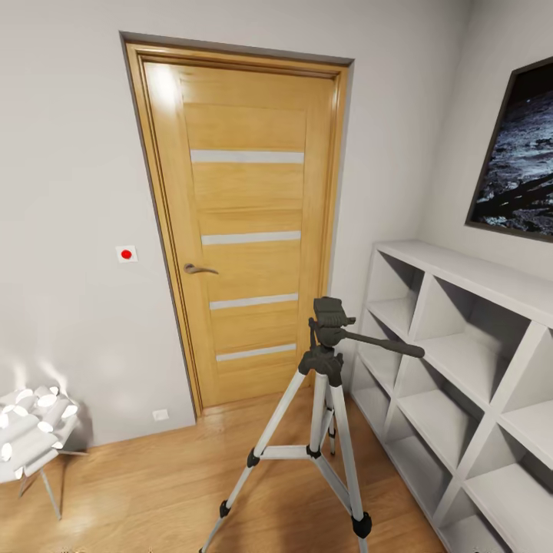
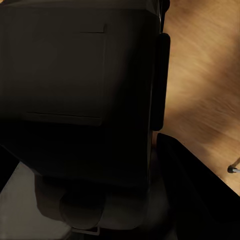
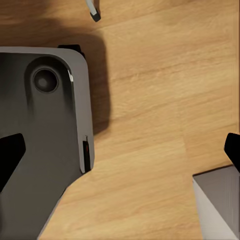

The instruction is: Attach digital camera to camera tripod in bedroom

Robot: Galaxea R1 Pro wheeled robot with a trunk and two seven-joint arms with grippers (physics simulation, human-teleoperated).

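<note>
- Presently in the bedroom: camera tripod [image 1: 326, 399] upright before the wooden door [image 1: 246, 230], beside the white shelving [image 1: 468, 369]; head bare.
- Digital camera in sight between the left gripper's fingers; attachment not yet done.
- Jaw state on both grippers: cannot tell.

The camera tripod [image 1: 322, 430] loses its two front feet past the head view's lower edge. The framed picture [image 1: 516, 157] is cropped at the right edge. A dark, blurred body [image 2: 75, 100] (the digital camera) blocks most of the left wrist view.
</note>
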